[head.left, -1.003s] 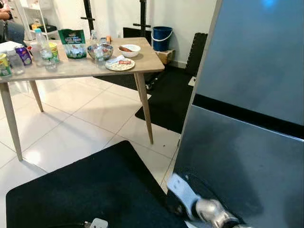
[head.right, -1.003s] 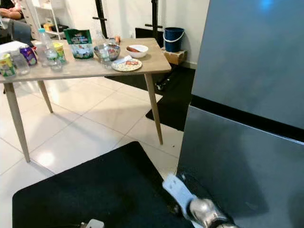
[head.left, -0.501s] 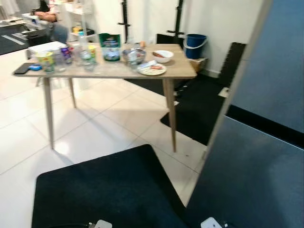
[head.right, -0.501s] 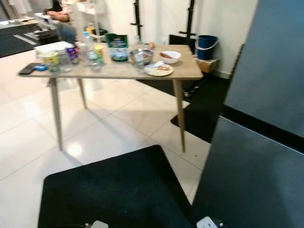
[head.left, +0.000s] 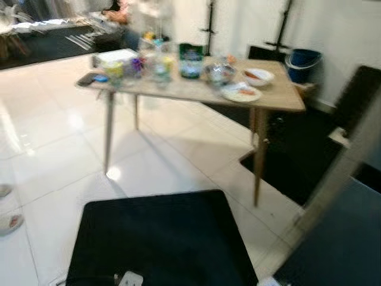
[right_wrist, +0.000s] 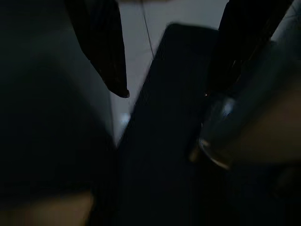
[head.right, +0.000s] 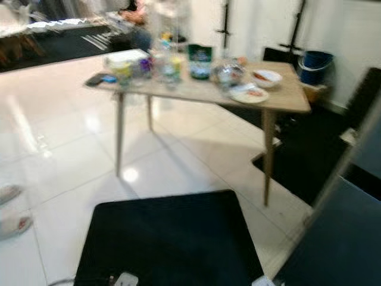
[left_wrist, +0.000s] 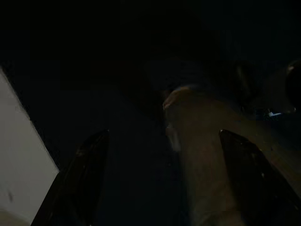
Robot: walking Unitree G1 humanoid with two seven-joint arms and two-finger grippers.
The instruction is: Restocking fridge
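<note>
Open tile floor (head.left: 53,143) left; crowded table (head.right: 280,98) ahead; fridge door (head.left: 339,238) blocks right; black mat (head.left: 161,238) underfoot.

Ahead of me a wooden table (head.right: 280,101) on slim legs stands on the white tiled floor (head.left: 53,143). On its top, blurred, I make out a green bag (head.right: 200,61), a metal bowl (head.right: 229,74), a white bowl (head.right: 266,77), a plate (head.right: 249,94) and a dark phone (head.right: 95,79). A black mat (head.left: 161,238) lies on the tiles nearest me.
</note>
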